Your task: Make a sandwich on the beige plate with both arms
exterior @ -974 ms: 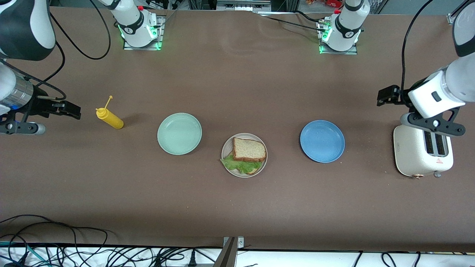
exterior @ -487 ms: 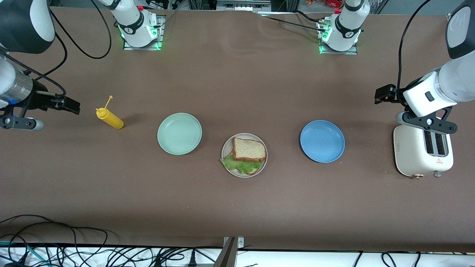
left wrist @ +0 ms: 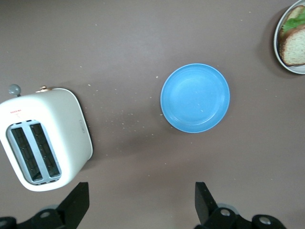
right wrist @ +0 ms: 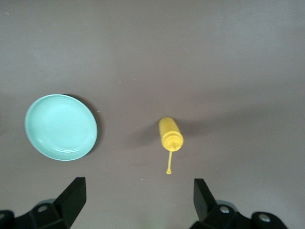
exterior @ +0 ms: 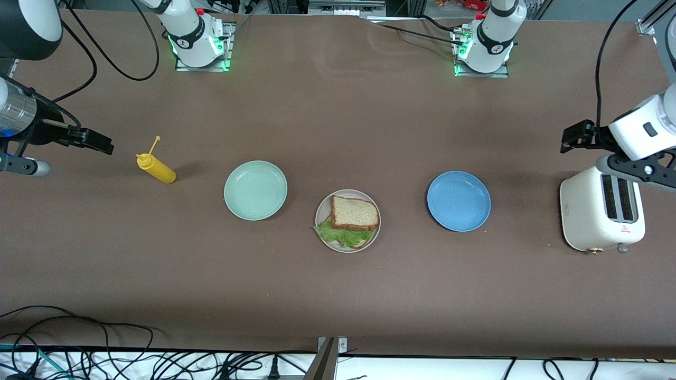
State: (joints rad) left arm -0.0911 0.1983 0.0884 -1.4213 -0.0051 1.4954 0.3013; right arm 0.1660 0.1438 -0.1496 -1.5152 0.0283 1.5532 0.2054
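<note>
The sandwich [exterior: 355, 212] lies on the beige plate [exterior: 348, 249] in the middle of the table: a brown bread slice on top, with a green lettuce leaf [exterior: 338, 234] and a second slice peeking out beneath it. An edge of the beige plate [left wrist: 278, 43] with the sandwich [left wrist: 294, 45] also shows in the left wrist view. My left gripper [exterior: 575, 136] hangs open and empty over bare table beside the toaster, its jaws wide apart [left wrist: 141, 193]. My right gripper [exterior: 92, 141] hangs open and empty over bare table near the yellow bottle [right wrist: 138, 188].
A mint-green plate [exterior: 255, 190] and a blue plate [exterior: 458, 200] flank the beige plate, both bare. A yellow squeeze bottle [exterior: 156, 168] stands toward the right arm's end. A white two-slot toaster [exterior: 601, 214] stands toward the left arm's end.
The left arm has swung outward toward its end of the table, uncovering the toaster's slots. The right arm has risen a little. The sandwich has not moved.
</note>
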